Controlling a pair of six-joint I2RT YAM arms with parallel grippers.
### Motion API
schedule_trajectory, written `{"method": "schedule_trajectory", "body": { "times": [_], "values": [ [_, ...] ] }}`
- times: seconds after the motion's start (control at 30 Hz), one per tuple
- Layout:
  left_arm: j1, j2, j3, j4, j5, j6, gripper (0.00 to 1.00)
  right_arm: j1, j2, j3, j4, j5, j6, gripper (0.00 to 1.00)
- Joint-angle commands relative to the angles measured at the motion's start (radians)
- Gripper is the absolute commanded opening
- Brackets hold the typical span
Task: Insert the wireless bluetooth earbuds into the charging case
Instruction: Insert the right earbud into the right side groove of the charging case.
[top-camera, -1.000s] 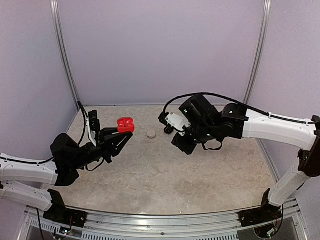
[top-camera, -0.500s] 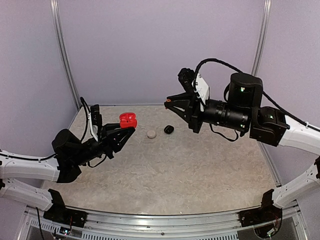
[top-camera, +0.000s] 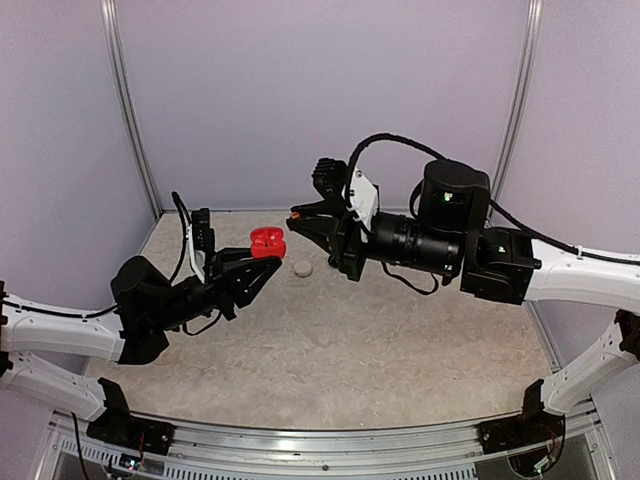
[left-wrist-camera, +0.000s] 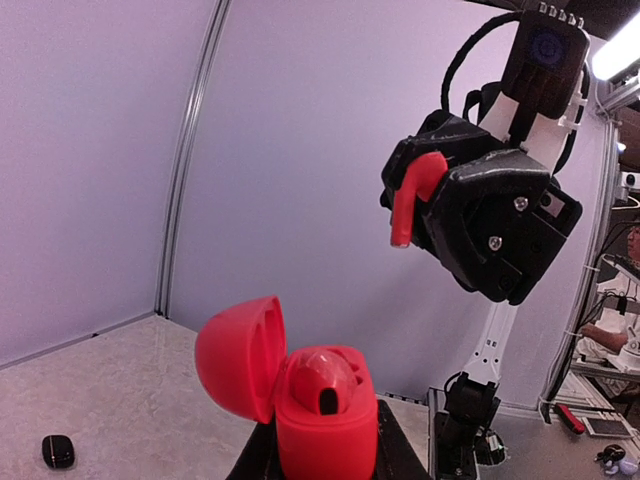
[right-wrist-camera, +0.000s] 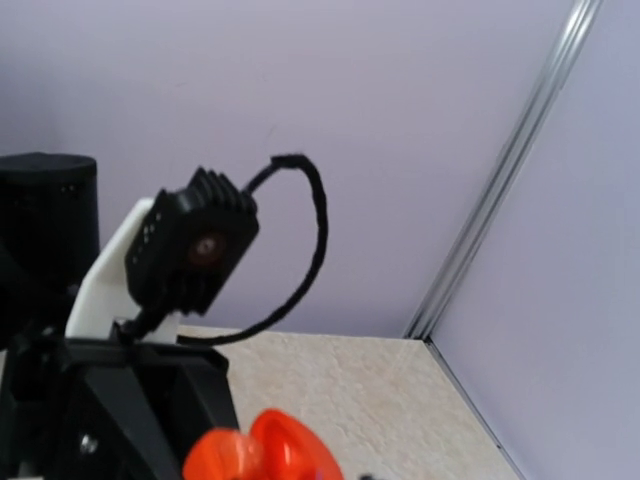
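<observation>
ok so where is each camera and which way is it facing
top external: above and behind the robot, looking down at the beige marbled table; left arm, right arm, left claw, right claw all show.
left wrist: on the left arm, facing the right claw gripping a red stemmed plastic earbud; own claw holds the open red plastic charging case.
right wrist: faces the left arm's black wrist camera; own claw unseen.
shared: all show the red case.

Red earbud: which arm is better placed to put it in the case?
Right: the right claw grips the earbud near the open case, which the left claw holds up.
</observation>
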Motion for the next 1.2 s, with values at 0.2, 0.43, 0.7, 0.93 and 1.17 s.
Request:
{"method": "schedule_trajectory", "body": {
  "times": [0.2,0.43,0.7,0.93,1.17],
  "values": [
    [-0.04,0.022,0.042,0.02,-0.03,0.078,0.0,0.018,0.046,0.018,0.061,-0.028,0.031,0.08],
    [-0.057,0.021,0.043,0.017,-0.042,0.123,0.0,0.028,0.077,0.018,0.055,-0.025,0.063,0.08],
    [-0.062,0.02,0.04,0.021,-0.052,0.138,0.0,0.031,0.082,0.007,0.052,-0.029,0.092,0.08],
    [-0.062,0.023,0.04,0.026,-0.057,0.143,0.0,0.031,0.068,-0.012,0.035,-0.021,0.123,0.07],
    [-0.06,0.027,0.04,0.031,-0.059,0.146,0.0,0.033,0.04,-0.026,0.027,-0.043,0.151,0.07]
  ]
}}
